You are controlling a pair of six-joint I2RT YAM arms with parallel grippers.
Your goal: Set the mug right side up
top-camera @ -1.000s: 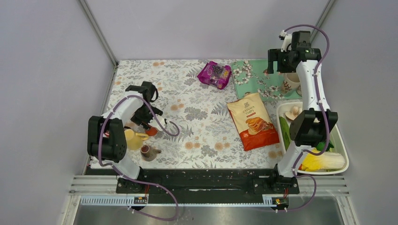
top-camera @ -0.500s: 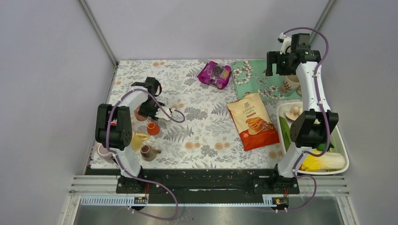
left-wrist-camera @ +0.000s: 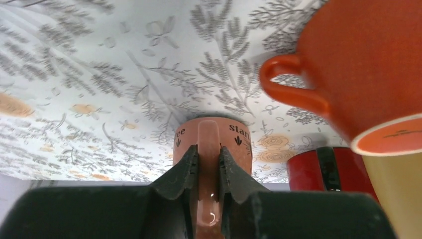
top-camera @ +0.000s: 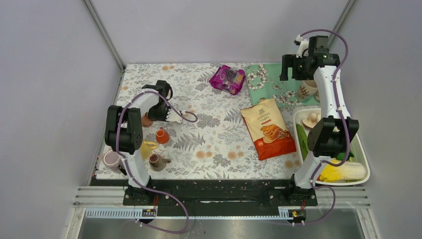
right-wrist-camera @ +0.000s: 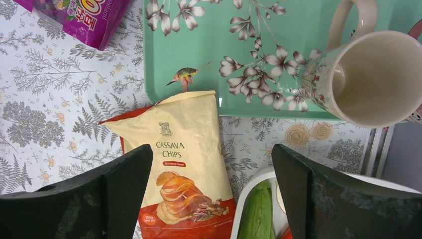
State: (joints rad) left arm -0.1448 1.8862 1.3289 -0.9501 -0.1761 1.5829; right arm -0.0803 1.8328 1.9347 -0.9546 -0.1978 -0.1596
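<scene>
The left gripper (left-wrist-camera: 206,165) is clamping the handle of the brown mug (left-wrist-camera: 240,144) beside the orange cup (left-wrist-camera: 358,64). The grasp looks done, while the flip is awaiting. The right gripper (right-wrist-camera: 209,164) is hanging open.

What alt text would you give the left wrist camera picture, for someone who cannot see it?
Close up, two black jaws pinch the handle of a brown mug with lettering on its side. An orange cup fills the upper right, with a red object and a yellow object below it, against a flower-patterned tablecloth.
</scene>
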